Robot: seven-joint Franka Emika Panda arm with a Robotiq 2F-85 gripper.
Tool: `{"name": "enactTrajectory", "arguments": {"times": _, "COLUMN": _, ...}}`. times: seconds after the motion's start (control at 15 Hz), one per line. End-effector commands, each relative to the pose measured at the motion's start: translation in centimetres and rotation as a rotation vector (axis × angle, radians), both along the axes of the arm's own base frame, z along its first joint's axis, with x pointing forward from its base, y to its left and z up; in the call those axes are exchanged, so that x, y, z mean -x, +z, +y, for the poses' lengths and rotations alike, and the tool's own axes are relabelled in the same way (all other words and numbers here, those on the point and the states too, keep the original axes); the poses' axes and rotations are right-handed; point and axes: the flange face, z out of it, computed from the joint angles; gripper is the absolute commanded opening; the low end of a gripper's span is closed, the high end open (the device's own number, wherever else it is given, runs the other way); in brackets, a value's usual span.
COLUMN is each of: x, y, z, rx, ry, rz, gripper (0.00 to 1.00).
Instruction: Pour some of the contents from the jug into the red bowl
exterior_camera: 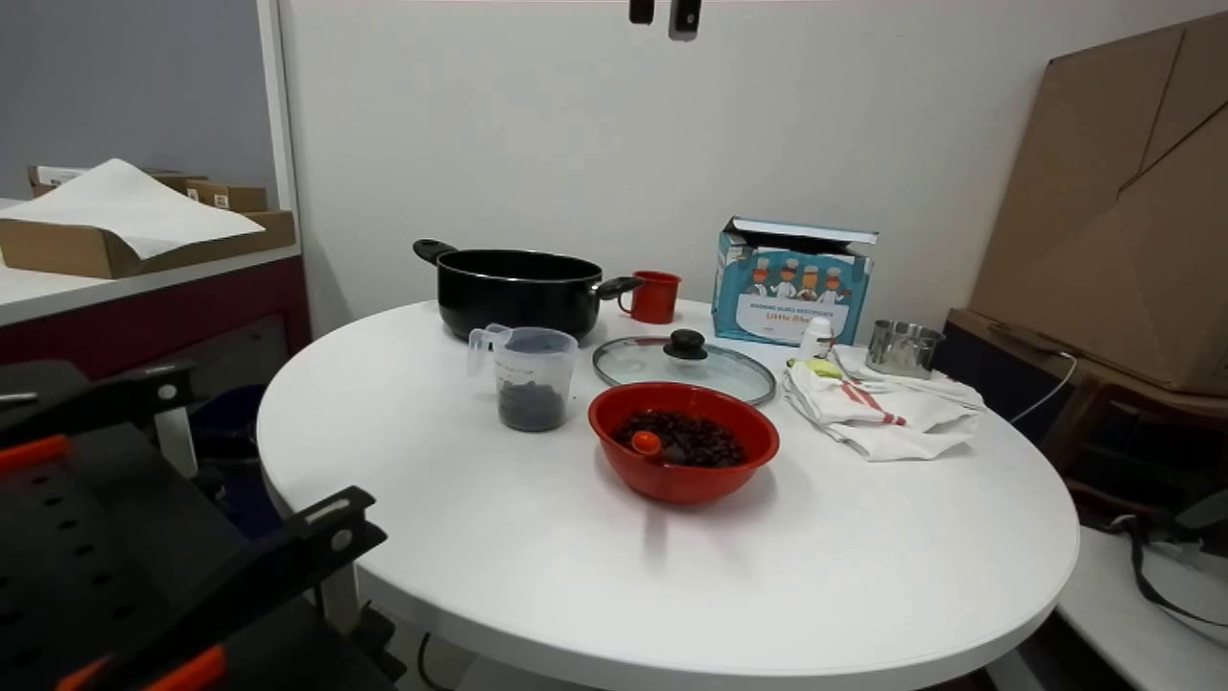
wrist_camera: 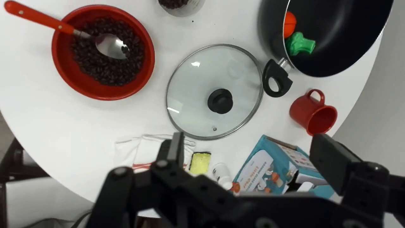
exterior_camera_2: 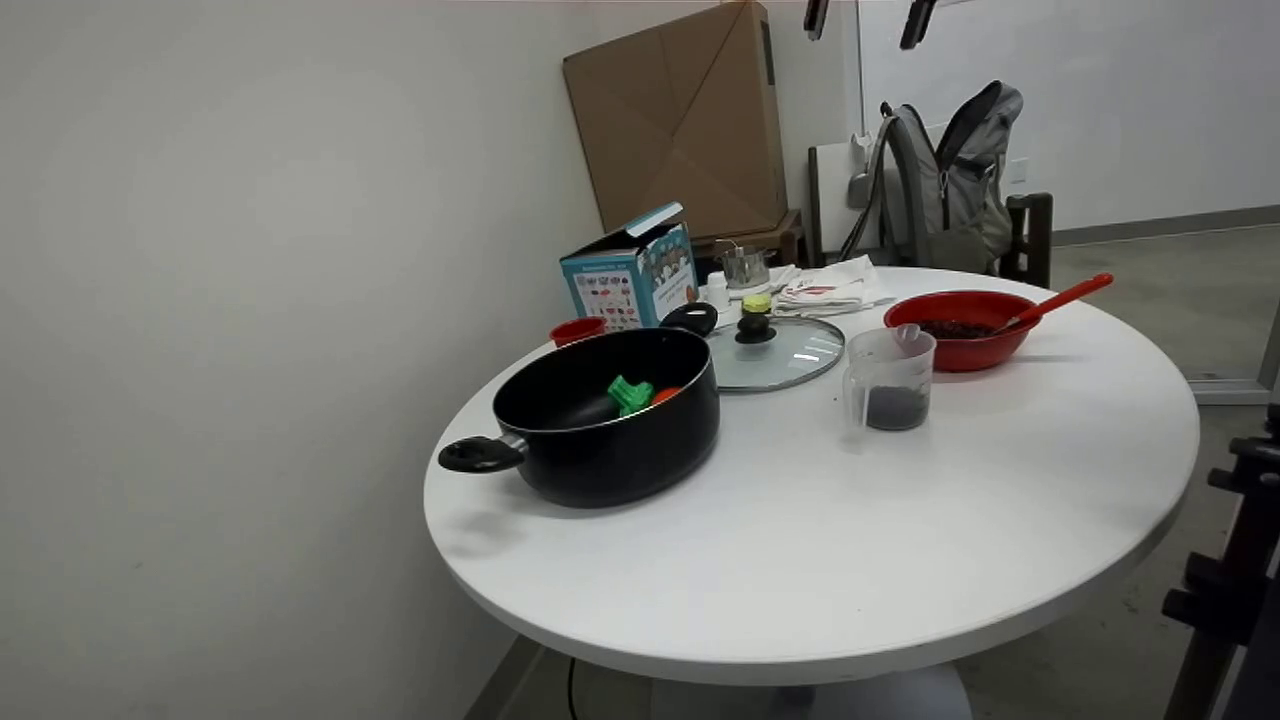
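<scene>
Jug w/ dark contents stood upright near the red bowl. Bowl held beans & a spoon; couldn't tell if any pour was done. Gripper hung well above bowl ht., spread, holding nothing. Grasp, pour, set-down prob. left.

Your room looked like an office or lab, which you could not tell: pale walls, a grey floor, a large cardboard box, smaller cartons on a side counter and a backpack at a chair. A black pot and glass lid on your round white table suggested a kitchen.
</scene>
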Motion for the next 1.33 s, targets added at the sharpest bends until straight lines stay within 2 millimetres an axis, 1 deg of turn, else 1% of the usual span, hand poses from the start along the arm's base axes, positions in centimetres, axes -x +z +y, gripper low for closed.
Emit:
{"name": "enactTrajectory", "arguments": {"times": 0.0, "x": -1.2, "y": -2.6, "z": 1.5, "rx": -0.044, "ry": -0.192, "rz": 0.013, "gripper": 1.0}}
{"name": "enactTrajectory", "arguments": {"times": 0.27, "x": -1.5, "y": -5.1, "z": 4.5, "rx": -0.104, "ry": -0.395, "rz": 0.056, "gripper": 1.0}}
{"name": "enactTrajectory", "arguments": {"times": 0.6, "x": -0.3, "y": -7.7, "z": 7.9, "rx": -0.193, "ry": -0.652, "rz": 0.111, "gripper": 1.0}}
{"name": "enactTrajectory", "arguments": {"times": 0.73, "x": 0.2, "y": -8.9, "z": 8.7, "rx": -0.22, "ry": -0.754, "rz": 0.119, "gripper": 1.0}}
{"name": "enactTrajectory", "arguments": {"times": 1.0, "x": 1.1, "y": -11.7, "z": 9.6, "rx": -0.26, "ry": -0.953, "rz": 0.12, "gripper": 1.0}}
{"name": "enactTrajectory", "arguments": {"times": 1.27, "x": 1.7, "y": -15.3, "z": 10.1, "rx": -0.234, "ry": -1.055, "rz": 0.125, "gripper": 1.0}}
